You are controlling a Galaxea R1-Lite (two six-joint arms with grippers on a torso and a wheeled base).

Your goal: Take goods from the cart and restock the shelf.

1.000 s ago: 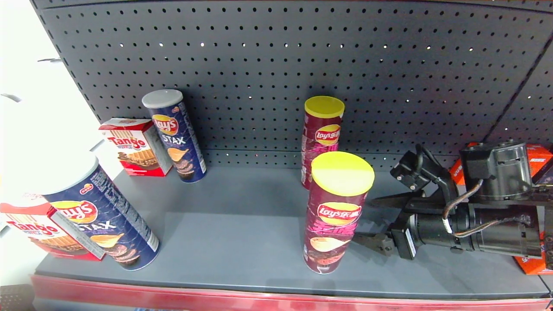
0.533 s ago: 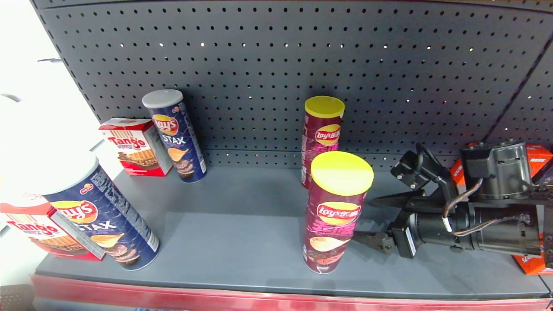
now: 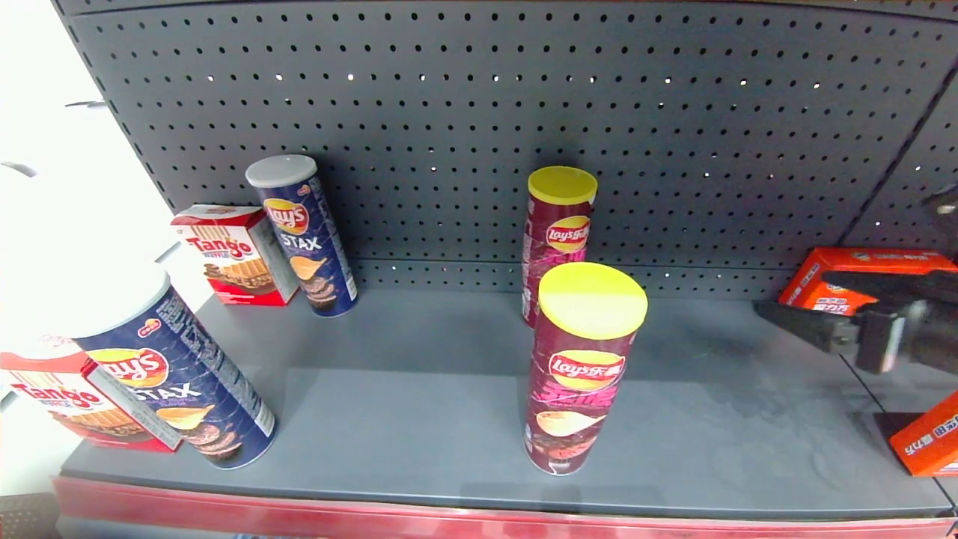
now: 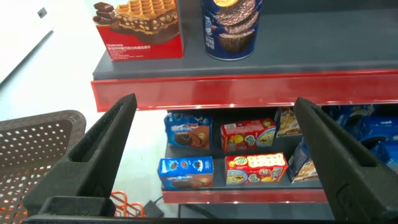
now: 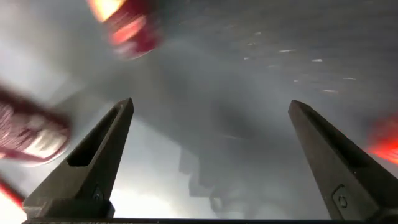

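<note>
My right gripper (image 3: 790, 293) hangs at the right end of the shelf (image 3: 419, 389). Its fingers (image 3: 793, 322) are spread wide and hold nothing. They are just beside the far orange box (image 3: 861, 269) and well apart from the chip cans. In the right wrist view the same gripper (image 5: 210, 104) is open over the grey shelf floor, and everything past it is too blurred to tell.

The near maroon chip can (image 3: 580, 367) stands upright on the shelf, right of centre and close to the front edge, with its yellow lid on. The far maroon chip can (image 3: 557, 232) stands upright straight behind it, against the pegboard back wall (image 3: 479, 112).

On the left, a far blue chip can (image 3: 303, 236) stands beside a far wafer box (image 3: 236, 254). A near blue chip can (image 3: 172, 374) stands beside a near wafer box (image 3: 67, 404) at the front left corner. A near orange box (image 3: 928, 445) lies at the front right corner.

My left gripper (image 4: 214, 101) is released too, its fingers (image 4: 93, 162) wide and empty. It faces the shelf's red front lip (image 4: 249, 90), where that near wafer box (image 4: 140, 28) and near blue can (image 4: 231, 28) sit above. Lower shelves with biscuit packs (image 4: 249, 134) show beneath, and a dark perforated basket (image 4: 37, 140) is off to one side.
</note>
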